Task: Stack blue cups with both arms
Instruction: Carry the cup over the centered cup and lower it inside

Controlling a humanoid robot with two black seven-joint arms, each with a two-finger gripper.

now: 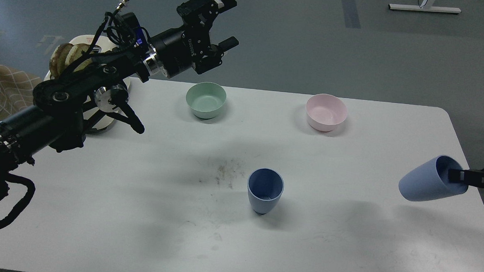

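One blue cup [265, 190] stands upright near the middle of the white table [138, 213]. The second blue cup [428, 180] hangs in the air above the table's right edge, tilted with its base to the left and its mouth to the right. My right gripper [455, 175] comes in from the right edge and is shut on that cup's rim, one finger inside the mouth. My left gripper [227, 22] is open and empty, held high beyond the table's far edge, above the mint-green bowl.
A mint-green bowl [206, 99] and a pink bowl [326, 112] stand along the far side of the table. A white appliance with brown things [70, 54] sits at the far left behind my left arm. A dirty smudge [225, 172] marks the table left of the upright cup.
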